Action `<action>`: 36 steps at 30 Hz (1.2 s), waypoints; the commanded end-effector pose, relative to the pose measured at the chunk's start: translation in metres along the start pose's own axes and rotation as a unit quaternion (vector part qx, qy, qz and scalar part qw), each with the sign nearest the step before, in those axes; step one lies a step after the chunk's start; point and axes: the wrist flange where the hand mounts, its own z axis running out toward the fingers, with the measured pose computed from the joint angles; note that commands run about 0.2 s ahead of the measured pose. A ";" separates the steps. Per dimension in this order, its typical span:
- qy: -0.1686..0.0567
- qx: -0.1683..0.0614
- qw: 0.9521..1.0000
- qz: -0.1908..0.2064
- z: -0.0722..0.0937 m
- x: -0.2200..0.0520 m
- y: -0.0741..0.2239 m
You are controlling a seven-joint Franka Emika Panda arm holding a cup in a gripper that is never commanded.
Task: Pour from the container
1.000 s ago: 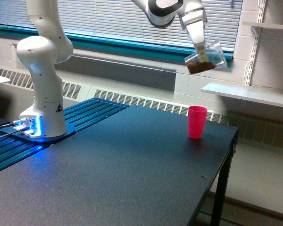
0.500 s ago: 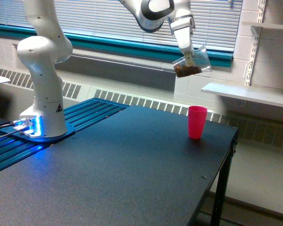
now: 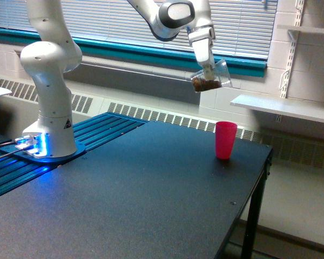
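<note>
Shifted leftward, the container (image 3: 211, 76) lies tilted, seemingly mouth upper-right, clamped in the gripper (image 3: 208, 68).

white franka arm (image 3: 48, 81) with rounded, glossy segments

a grey-black joint ring sits near the wrist; a small dark triangle marks the base column, blue light glowing beside that mark.

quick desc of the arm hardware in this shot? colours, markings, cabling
White, rounded arm with dark grey joint caps. Base glows blue at the front, carries a small triangular sticker, and has cables leaving toward the exterior view's left. Gripper is white; finger detail is too small to tell.
</note>
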 end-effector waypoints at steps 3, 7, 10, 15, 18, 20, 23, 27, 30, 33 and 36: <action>-0.013 -0.004 1.000 0.009 0.011 -0.027 -0.015; -0.022 -0.004 1.000 0.004 0.019 -0.038 -0.020; -0.030 -0.003 1.000 0.001 0.025 -0.047 -0.025; -0.041 -0.008 0.999 -0.003 0.037 -0.057 -0.027; -0.048 -0.010 0.999 -0.006 0.044 -0.063 -0.028; -0.052 -0.013 0.999 -0.008 0.048 -0.066 -0.029; -0.060 -0.015 0.998 -0.012 0.055 -0.071 -0.030; -0.071 -0.019 0.997 -0.019 0.063 -0.076 -0.035; -0.079 -0.028 0.996 -0.026 0.070 -0.079 -0.037; -0.085 -0.034 0.995 -0.031 0.075 -0.079 -0.039; -0.085 -0.037 0.995 -0.035 0.078 -0.075 -0.043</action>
